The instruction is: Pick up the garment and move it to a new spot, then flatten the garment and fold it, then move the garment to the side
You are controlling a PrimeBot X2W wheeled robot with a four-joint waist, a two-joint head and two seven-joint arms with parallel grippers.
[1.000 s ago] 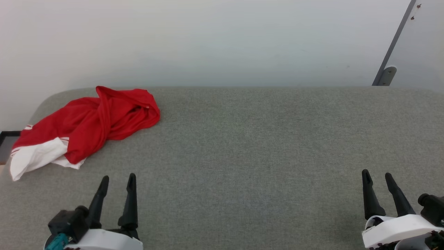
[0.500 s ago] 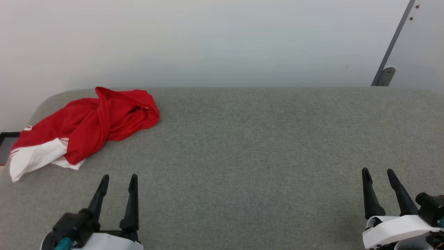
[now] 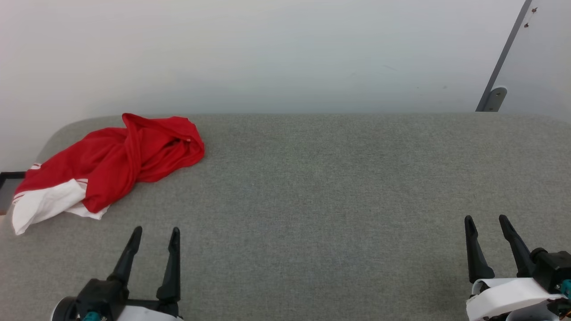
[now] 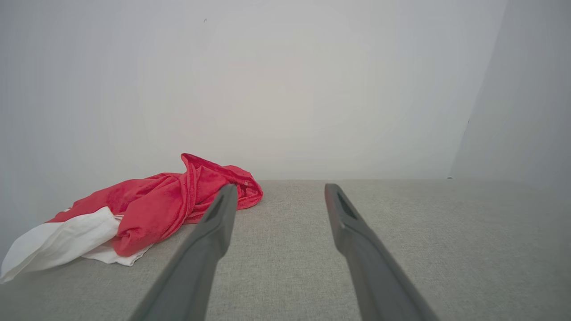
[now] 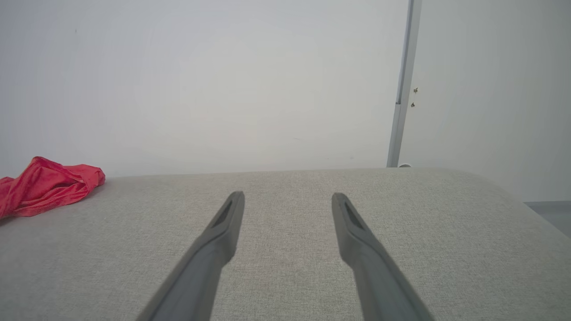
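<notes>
The garment [image 3: 111, 162] is a crumpled red shirt with a white sleeve, heaped at the far left of the grey padded table [image 3: 312, 187]. The left wrist view has the garment [image 4: 151, 209] ahead and to the left, and the right wrist view catches the garment's red edge [image 5: 44, 185] at far left. My left gripper [image 3: 155, 232] hovers open near the table's front, a short way in front of the garment, with nothing between its fingers. My right gripper [image 3: 486, 220] stands open and empty at the front right, far from the cloth. Any print on the shirt is hidden in the folds.
A pale wall rises right behind the table's far edge. A grey metal post [image 3: 502, 62] leans at the back right. A dark object [image 3: 6, 189] sits off the table's left edge. The table's corners are rounded.
Both grippers have stayed almost in place in the head view. The garment lies as before.
</notes>
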